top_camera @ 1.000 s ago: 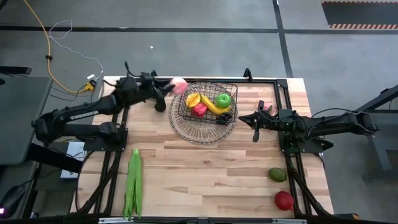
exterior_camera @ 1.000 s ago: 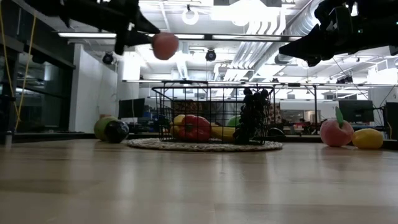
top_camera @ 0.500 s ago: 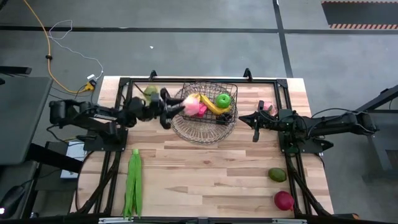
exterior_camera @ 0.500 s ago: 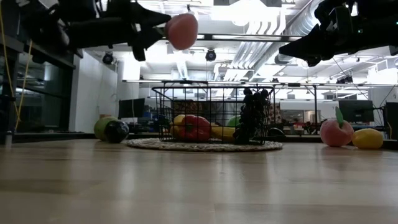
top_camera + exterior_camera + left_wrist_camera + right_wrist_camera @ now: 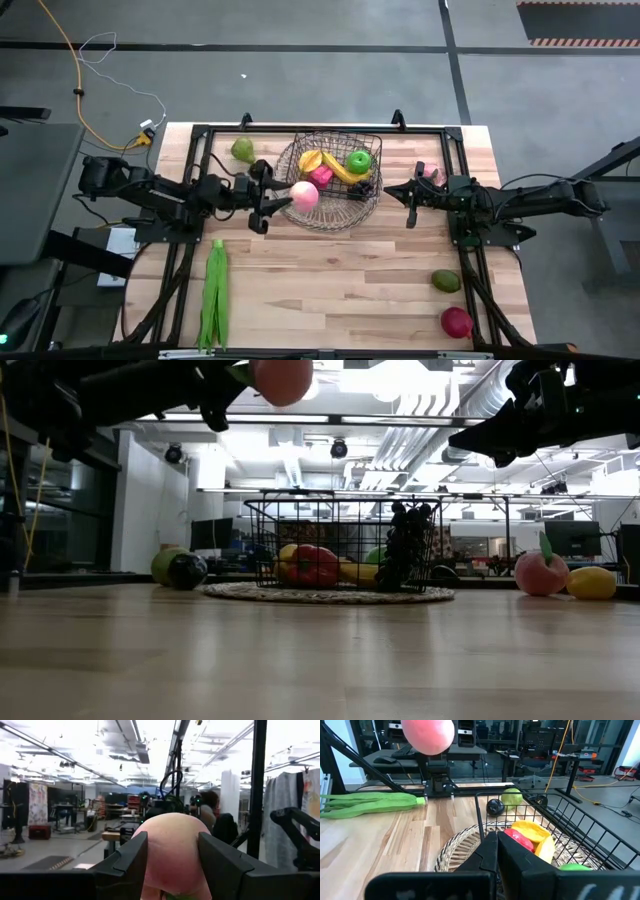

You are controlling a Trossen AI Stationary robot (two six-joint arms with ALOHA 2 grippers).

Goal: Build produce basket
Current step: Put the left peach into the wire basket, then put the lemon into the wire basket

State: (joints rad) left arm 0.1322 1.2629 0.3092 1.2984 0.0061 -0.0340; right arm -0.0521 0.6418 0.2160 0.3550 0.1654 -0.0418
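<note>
Gripping one round pink fruit piece (image 5: 304,195) between its two dark fingers, the left claw (image 5: 283,197) is hanging over the near-left rim of the dark wire-mesh basket (image 5: 296,148); the left wrist view shows both fingers (image 5: 131,860) pressing the sides of the pink fruit piece (image 5: 174,850), and in the low view it is riding high above the basket (image 5: 262,550). The right claw (image 5: 410,205) is waiting just off the basket's right side, its fingers drawn together with nothing between them.

Inside the basket are sitting one yellow banana (image 5: 344,170), one round green apple (image 5: 359,160), one pink-red piece (image 5: 320,177), one yellow-orange piece (image 5: 309,160) and one bunch of dark grapes (image 5: 362,187). The basket is standing on one round woven mat (image 5: 325,216) at the far middle of the light wooden table (image 5: 340,280).

Outside it, one green pear (image 5: 242,150) is lying near the far-left corner, and one small dark round thing (image 5: 494,806) is sitting close by it. One bundle of long green pods (image 5: 214,293) is stretching along the near-left edge. By the near-right edge, one dull green fruit (image 5: 446,281) and one red apple (image 5: 456,321) are resting close together, apart from the basket.
</note>
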